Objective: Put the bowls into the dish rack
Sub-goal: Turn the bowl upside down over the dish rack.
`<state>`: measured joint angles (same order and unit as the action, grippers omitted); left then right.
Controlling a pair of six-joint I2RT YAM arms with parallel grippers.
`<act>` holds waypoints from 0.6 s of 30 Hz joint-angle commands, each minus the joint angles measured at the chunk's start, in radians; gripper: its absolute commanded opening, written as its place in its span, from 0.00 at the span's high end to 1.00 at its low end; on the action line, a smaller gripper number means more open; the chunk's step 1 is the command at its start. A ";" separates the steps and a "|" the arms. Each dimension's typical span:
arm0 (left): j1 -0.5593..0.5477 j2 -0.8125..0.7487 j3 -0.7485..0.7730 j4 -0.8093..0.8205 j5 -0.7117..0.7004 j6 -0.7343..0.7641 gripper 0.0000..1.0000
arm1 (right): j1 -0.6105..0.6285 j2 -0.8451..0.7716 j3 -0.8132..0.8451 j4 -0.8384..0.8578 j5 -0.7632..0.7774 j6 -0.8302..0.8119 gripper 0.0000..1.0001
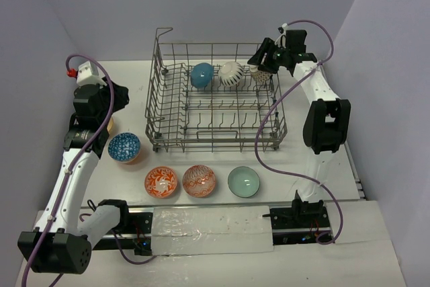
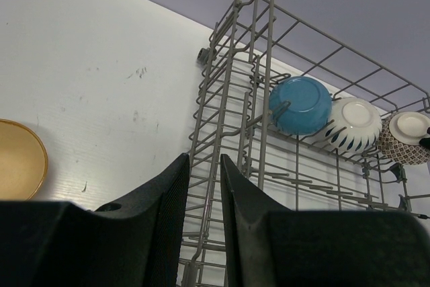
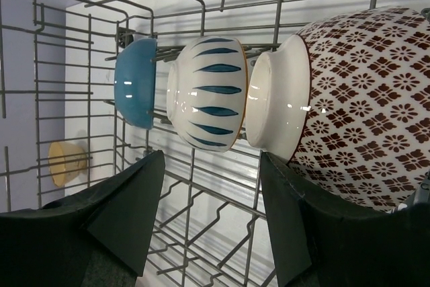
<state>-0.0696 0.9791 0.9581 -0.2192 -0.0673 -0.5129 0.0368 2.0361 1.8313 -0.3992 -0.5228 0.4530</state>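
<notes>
The grey wire dish rack (image 1: 153,102) stands mid-table. Three bowls sit on edge in its back row: a teal-blue bowl (image 1: 201,75), a white striped bowl (image 1: 231,74) and a brown-patterned bowl (image 1: 263,77). My right gripper (image 3: 211,159) hovers open at the rack's back right. The patterned bowl (image 3: 349,105) lies just outside its right finger, with nothing between the jaws. My left gripper (image 2: 204,159) is left of the rack, its jaws a narrow gap apart and empty. A tan bowl (image 2: 20,159) sits on the table beside it.
In front of the rack stand a blue-white patterned bowl (image 1: 124,147), an orange patterned bowl (image 1: 161,182), a red-and-white patterned bowl (image 1: 199,180) and a pale green bowl (image 1: 243,181). A purple cable (image 1: 269,115) from the right arm drapes past the rack's right end.
</notes>
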 commanded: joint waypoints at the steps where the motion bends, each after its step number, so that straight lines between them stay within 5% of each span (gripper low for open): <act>1: -0.004 0.001 0.039 0.001 0.017 0.007 0.69 | -0.002 0.033 0.036 -0.006 0.035 -0.037 0.33; 18: -0.004 0.006 0.036 0.004 0.034 0.005 0.69 | -0.009 -0.112 -0.026 0.072 -0.054 -0.069 0.33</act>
<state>-0.0700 0.9798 0.9581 -0.2306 -0.0563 -0.5129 0.0360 2.0109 1.8057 -0.3843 -0.5659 0.4026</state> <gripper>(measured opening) 0.309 0.667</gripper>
